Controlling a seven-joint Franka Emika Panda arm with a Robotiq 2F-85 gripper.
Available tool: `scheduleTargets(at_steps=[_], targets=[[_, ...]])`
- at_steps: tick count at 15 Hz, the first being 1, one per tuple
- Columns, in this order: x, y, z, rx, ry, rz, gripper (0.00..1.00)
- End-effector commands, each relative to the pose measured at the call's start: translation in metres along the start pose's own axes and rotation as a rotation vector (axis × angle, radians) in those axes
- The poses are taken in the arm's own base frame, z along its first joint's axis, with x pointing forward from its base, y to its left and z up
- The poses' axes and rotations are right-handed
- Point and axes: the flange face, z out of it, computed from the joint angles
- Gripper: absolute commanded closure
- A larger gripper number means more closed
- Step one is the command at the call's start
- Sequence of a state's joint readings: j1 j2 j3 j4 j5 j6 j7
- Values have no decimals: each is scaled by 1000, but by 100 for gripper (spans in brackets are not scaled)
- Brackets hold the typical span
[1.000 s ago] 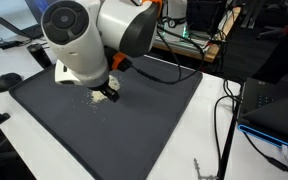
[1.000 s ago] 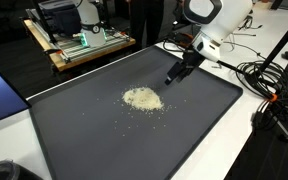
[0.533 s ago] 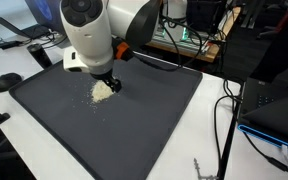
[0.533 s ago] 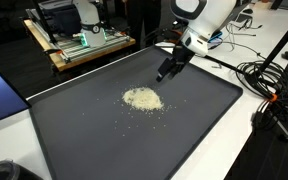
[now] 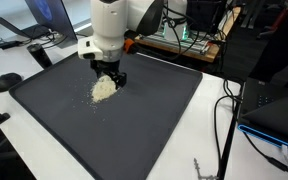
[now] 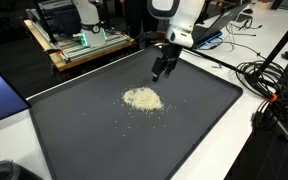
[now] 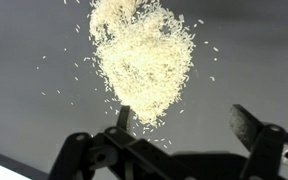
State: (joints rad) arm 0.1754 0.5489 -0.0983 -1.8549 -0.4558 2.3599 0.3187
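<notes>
Gripper hangs open and empty near the rice pile — whose long axis runs toward it.

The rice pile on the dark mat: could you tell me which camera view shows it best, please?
The wrist view: the rice pile fills much of the frame, single grains distinct. Both exterior views show only a small pale heap on the mat.

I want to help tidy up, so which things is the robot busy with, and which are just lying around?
Busy with:
gripper, open, close to the pile
pile of white grains
dark mat under the pile

Just lying around:
cables
wooden cart with electronics
round black thing beside the mat
</notes>
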Motion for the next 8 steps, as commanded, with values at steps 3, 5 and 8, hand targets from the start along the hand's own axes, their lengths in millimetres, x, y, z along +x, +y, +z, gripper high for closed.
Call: scheduleTargets(at_steps=[3,5,8], targets=[[-79,22,2,70,140,4,0],[-108,34,5,103,187,20,0],[-144,54,8,157,254,65,0]])
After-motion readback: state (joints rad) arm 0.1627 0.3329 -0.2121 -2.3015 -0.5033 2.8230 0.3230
